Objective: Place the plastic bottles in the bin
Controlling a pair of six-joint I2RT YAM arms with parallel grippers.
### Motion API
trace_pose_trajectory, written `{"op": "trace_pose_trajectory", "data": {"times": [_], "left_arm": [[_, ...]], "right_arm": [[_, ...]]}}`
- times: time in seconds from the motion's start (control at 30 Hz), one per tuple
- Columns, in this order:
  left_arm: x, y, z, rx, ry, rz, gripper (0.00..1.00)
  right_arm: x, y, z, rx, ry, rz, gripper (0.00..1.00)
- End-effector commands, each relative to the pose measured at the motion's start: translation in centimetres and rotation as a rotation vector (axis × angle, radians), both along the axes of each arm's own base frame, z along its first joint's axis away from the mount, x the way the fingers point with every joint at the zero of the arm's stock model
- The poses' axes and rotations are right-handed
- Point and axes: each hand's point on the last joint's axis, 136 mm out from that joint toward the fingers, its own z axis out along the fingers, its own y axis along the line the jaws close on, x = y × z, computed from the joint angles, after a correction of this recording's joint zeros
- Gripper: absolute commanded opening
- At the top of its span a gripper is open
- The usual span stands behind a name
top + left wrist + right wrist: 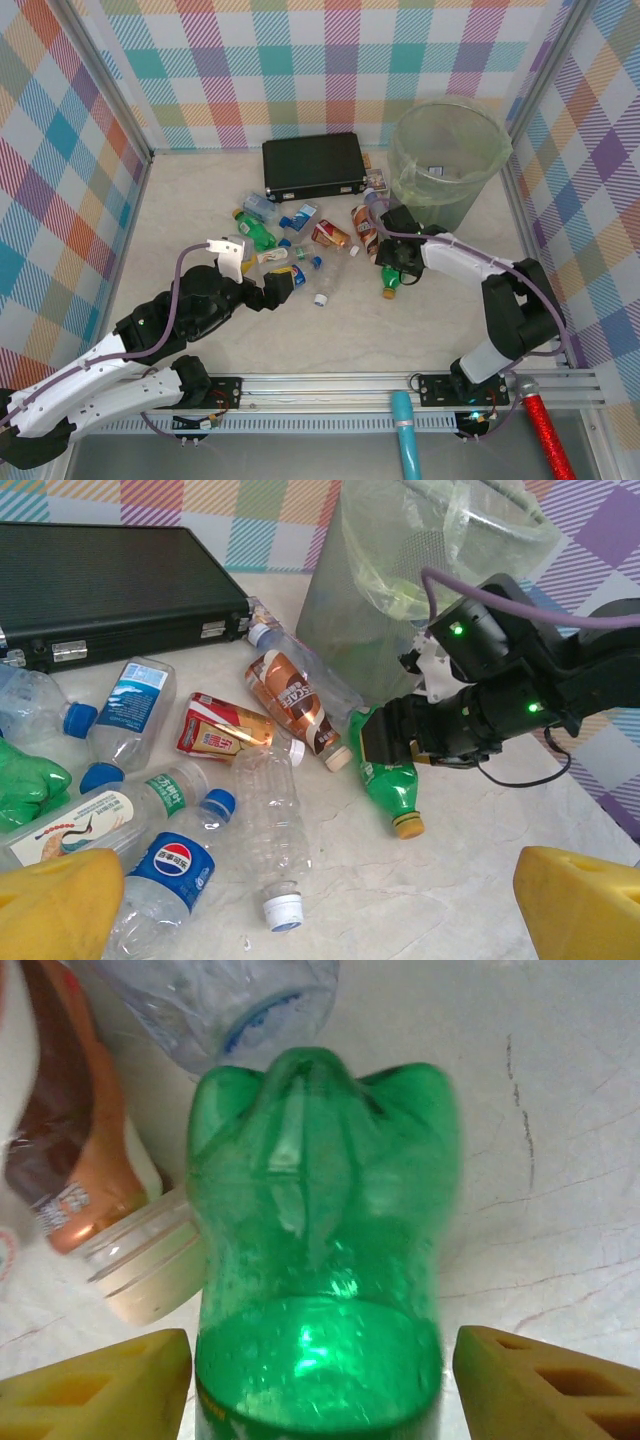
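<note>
- Two arms are working one pile: the plastic bottles (300, 245) are lying loose on the worktop (330, 330), between the black case (313, 167) and the arm bases.
- The right gripper (320, 1380) is reaching low over a green bottle (320, 1230). This bottle is lying on its side at the pile's right edge, near the foot of the bin (400, 150).
- Its jaws are standing partly open astride the bottle's body, one yellow pad just beside each flank. A sliver of worktop is showing past one pad, so I am judging them not yet clamped, and the bottle is resting on the worktop.
- The jaws are straddling the body across its width, probably because the round middle gives the pads two opposing faces to press on.
- A brown-labelled bottle (60, 1160) is lying just beside the green one, near enough to be nudged.
- The green bottle is pointing its orange cap (407, 826) away from the bin, so it looks like a short carry.
- The left gripper (320, 920) is hovering over the pile's near side with jaws spread wide and gripping nothing, probably lining up its own pick.
- The bin is standing upright in the far right corner, beside the case.
</note>
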Motion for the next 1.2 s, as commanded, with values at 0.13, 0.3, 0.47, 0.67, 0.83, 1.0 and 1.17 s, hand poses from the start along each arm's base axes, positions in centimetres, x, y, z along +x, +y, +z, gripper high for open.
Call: {"op": "trace_pose_trajectory", "data": {"times": [0.13,0.3,0.47,0.67,0.83,1.0,1.17], "left_arm": [[-0.1,0.4,-0.2,0.002,0.003,0.016,1.0],[0.0,0.5,-0.2,0.008,0.002,0.025,1.0],[0.2,0.7,-0.1,0.009,-0.004,0.035,1.0],[0.7,1.4,0.3,0.01,-0.023,0.086,0.99],[1.1,1.8,0.9,0.003,-0.04,0.12,1.0],[1.4,1.9,1.7,-0.002,-0.054,0.139,1.0],[1.8,2.2,2.5,-0.006,-0.061,0.166,1.0]], "right_arm": [[1.3,0.1,-1.3,-0.003,0.008,0.001,0.69],[1.0,0.3,-1.5,0.013,0.011,0.007,0.61],[0.3,0.4,-0.7,0.034,-0.012,0.026,0.6],[-0.9,1.4,1.4,0.016,-0.056,0.09,0.6],[-1.5,2.7,4.8,0.026,-0.144,0.146,0.61],[-1.9,3.8,9.7,0.044,-0.264,0.204,0.6],[-2.1,4.6,15.2,0.064,-0.396,0.261,0.6]]}}
